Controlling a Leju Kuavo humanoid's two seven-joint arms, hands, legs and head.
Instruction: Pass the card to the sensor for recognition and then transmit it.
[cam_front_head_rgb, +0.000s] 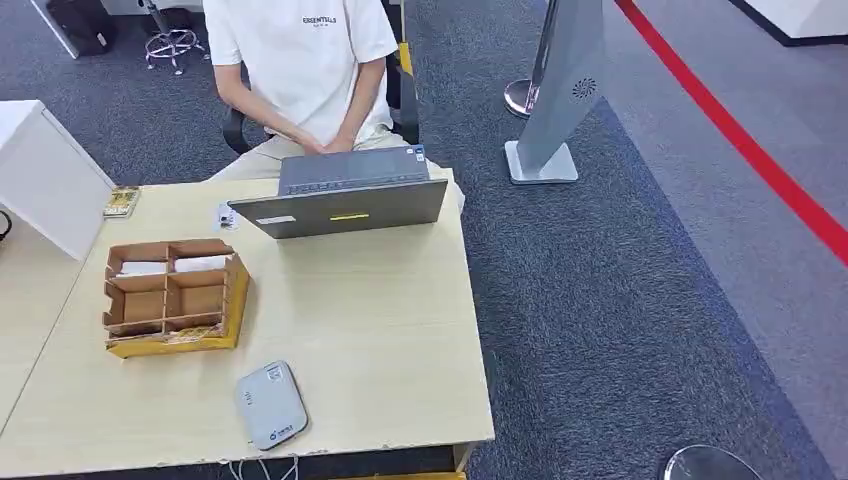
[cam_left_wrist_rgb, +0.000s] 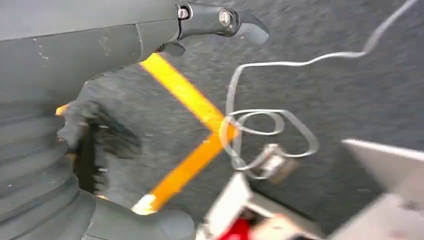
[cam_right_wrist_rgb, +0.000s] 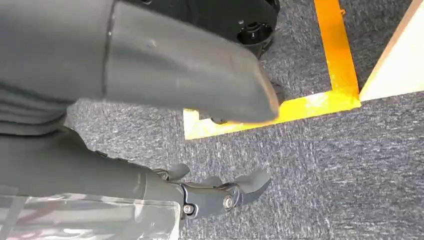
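Cards waiting in the divided box, reach not yet begun.

White cards (cam_front_head_rgb: 142, 268) are seen lying in the rear compartments of the cardboard organizer (cam_front_head_rgb: 176, 296) on the tabletop (cam_front_head_rgb: 380, 330), with the grey card reader (cam_front_head_rgb: 270, 403) set near the front edge, probably for easy reach. Left robot hand (cam_left_wrist_rgb: 150, 40) and right robot hand (cam_right_wrist_rgb: 165, 85) are hung over carpet, fingers spread, nothing held.

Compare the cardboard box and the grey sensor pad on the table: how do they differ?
The cardboard box is brown, tall-walled and split into compartments; the sensor pad is grey, flat and rounded. The box sits toward the table's left side, the pad by the near edge. Both rest on the wooden table, untouched.
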